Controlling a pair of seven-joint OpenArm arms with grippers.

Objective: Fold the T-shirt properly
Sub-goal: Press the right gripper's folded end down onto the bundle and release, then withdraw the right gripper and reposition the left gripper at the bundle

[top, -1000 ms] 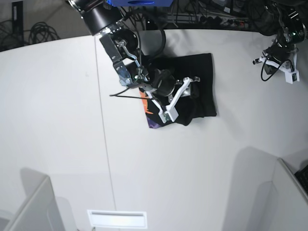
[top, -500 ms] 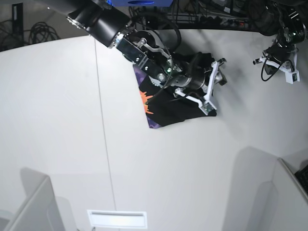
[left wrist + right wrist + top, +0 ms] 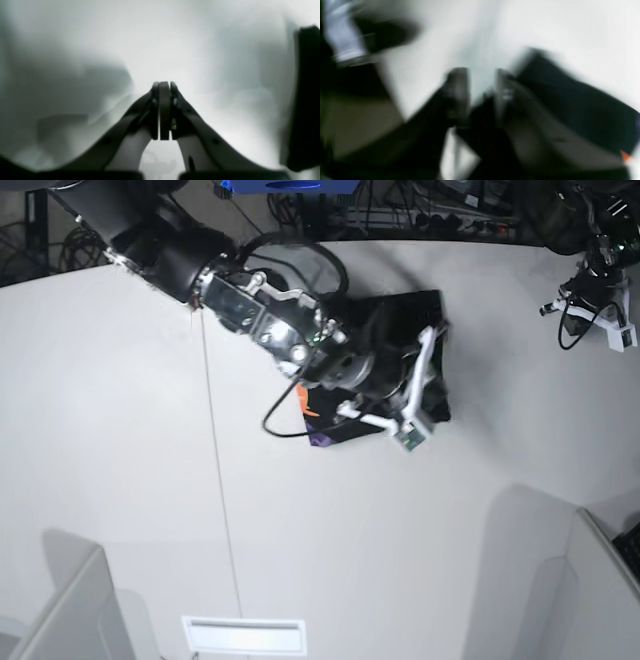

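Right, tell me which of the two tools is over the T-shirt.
The right tool, on the base view's left arm, is over the black T-shirt. The left tool sits apart at the table's far corner.

the black cotton-looking t-shirt (image 3: 432, 350) is soft matt cloth, the smooth white tabletop (image 3: 120, 460) looks matt, and the black fingers (image 3: 412, 385) look like smooth plastic.

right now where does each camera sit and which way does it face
base: overhead, looking down at the white table; the right arm reaches over the folded black cotton T-shirt, the left arm is parked at the far edge.
left wrist: behind the left gripper, facing bare table; fingers pressed shut, nothing between them.
right wrist: behind the right gripper, blurred, aimed down at the T-shirt.
shared: base and right wrist both show the T-shirt and its orange print.
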